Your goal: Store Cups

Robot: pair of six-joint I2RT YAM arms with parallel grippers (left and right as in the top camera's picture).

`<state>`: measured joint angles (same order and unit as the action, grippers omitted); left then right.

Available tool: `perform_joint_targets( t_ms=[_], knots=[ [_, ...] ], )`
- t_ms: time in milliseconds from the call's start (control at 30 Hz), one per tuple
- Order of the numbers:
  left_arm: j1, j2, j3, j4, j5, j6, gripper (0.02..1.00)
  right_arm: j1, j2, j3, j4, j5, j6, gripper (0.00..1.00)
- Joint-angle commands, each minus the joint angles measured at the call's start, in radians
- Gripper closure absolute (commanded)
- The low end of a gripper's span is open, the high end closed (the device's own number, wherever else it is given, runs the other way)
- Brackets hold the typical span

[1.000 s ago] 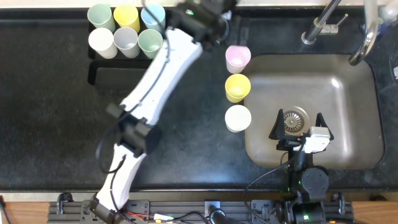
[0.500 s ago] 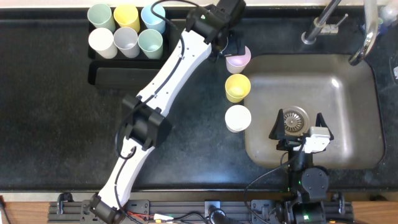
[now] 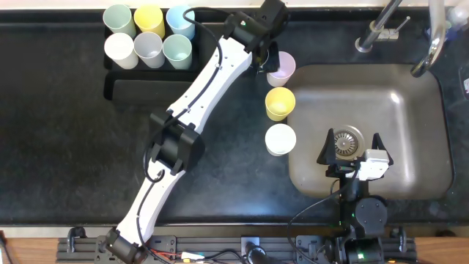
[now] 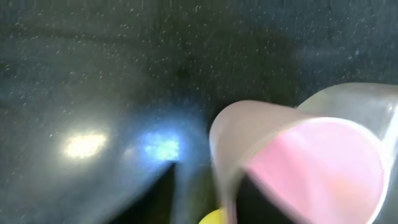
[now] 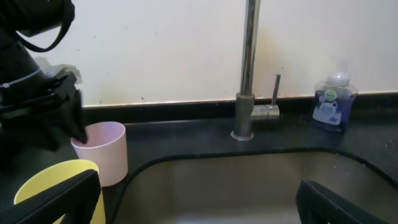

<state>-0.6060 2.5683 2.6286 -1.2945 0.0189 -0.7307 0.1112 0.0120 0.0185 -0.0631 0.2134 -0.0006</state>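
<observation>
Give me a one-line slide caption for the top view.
Left gripper at the pink cup beside the sink; yellow cup and white cup wait on the counter, six cups in the tray.

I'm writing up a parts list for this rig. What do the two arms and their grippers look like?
The left arm has long white shells, black joint housings and a thin black cable alongside; the left gripper is black. The right arm is black, with a white block at the wrist and cables at its base; the right gripper has two black fingers.
</observation>
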Motion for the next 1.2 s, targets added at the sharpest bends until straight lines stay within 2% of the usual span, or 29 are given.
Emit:
perform_joint_targets(
  t_ms=[33, 200, 367, 467, 533, 667, 800, 967, 1200],
  knots=[
    [0.023, 0.015, 0.023, 0.01, 0.006, -0.008, 0.982, -0.007, -0.008, -0.014, 0.008, -0.003, -0.003, 0.005],
    [0.048, -0.021, 0.023, 0.005, 0.017, -0.012, 0.982, -0.007, -0.008, -0.014, 0.008, -0.003, -0.003, 0.005],
    [0.126, -0.209, 0.023, -0.044, -0.014, -0.011, 0.982, -0.007, -0.008, -0.014, 0.008, -0.003, -0.003, 0.003],
    [0.319, -0.465, 0.021, -0.249, -0.071, -0.025, 0.982, -0.007, -0.008, -0.014, 0.008, -0.003, -0.003, 0.003],
    [0.487, -0.595, -0.025, -0.4, -0.152, -0.1, 0.982, -0.007, -0.008, -0.014, 0.008, -0.003, -0.003, 0.003],
    [0.694, -0.763, -0.272, -0.351, -0.148, -0.075, 0.982, -0.007, -0.008, -0.014, 0.008, -0.003, -0.003, 0.003],
    [0.798, -0.882, -0.62, -0.186, -0.143, -0.074, 0.982, -0.007, -0.008, -0.014, 0.008, -0.003, -0.003, 0.005],
    [0.848, -0.93, -0.97, 0.099, -0.024, -0.074, 0.982, -0.007, -0.008, -0.014, 0.008, -0.003, -0.003, 0.003],
    [0.853, -0.853, -1.049, 0.224, 0.012, -0.055, 0.982, -0.007, -0.008, -0.014, 0.008, -0.003, -0.003, 0.005]
  ],
)
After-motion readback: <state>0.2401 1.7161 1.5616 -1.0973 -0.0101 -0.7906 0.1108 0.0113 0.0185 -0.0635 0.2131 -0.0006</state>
